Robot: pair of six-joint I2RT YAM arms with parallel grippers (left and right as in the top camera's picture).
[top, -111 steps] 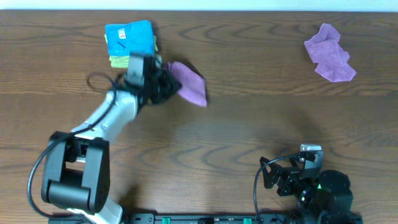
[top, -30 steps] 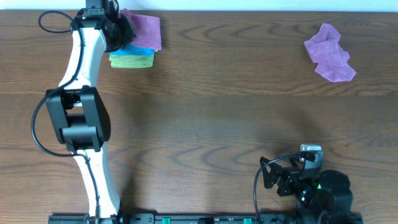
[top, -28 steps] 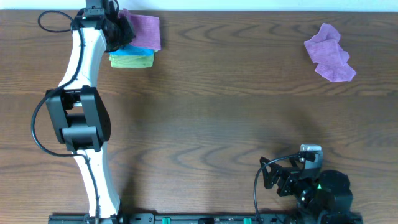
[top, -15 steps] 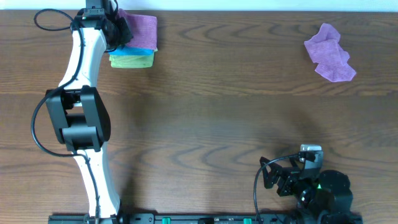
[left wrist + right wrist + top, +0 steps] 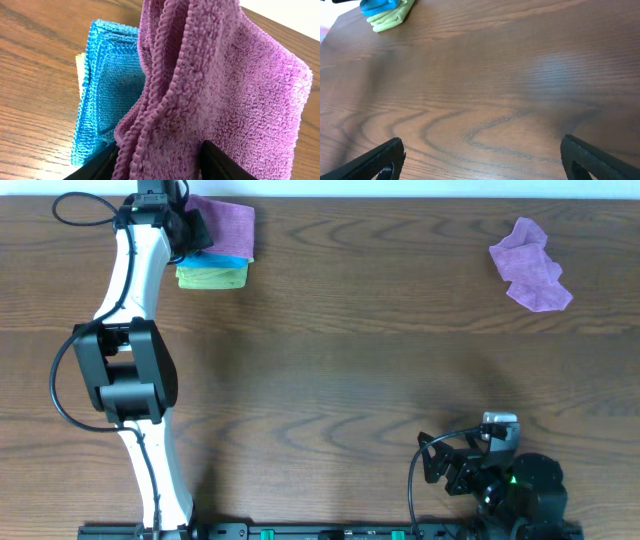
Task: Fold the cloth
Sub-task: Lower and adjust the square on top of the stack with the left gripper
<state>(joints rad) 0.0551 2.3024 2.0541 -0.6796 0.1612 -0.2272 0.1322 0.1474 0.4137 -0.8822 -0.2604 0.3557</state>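
My left gripper (image 5: 196,230) is opening on a folded purple cloth (image 5: 229,226) at the far left of the table. It is releasing the cloth over a stack of a blue cloth (image 5: 222,257) on a yellow-green cloth (image 5: 212,277). In the left wrist view the purple cloth (image 5: 220,85) fills the frame between my jaws, with the blue cloth (image 5: 107,95) beneath it. A crumpled purple cloth (image 5: 530,264) lies at the far right. My right gripper (image 5: 480,162) is open and empty above bare wood near the front edge.
The table's far edge runs just behind the stack. The right arm's base (image 5: 500,475) sits at the front right. In the right wrist view the stack (image 5: 385,11) shows at the far left.
The left gripper carried the folded purple cloth from beside the stack to over it. In the last second it has barely shifted. The right arm has not moved.
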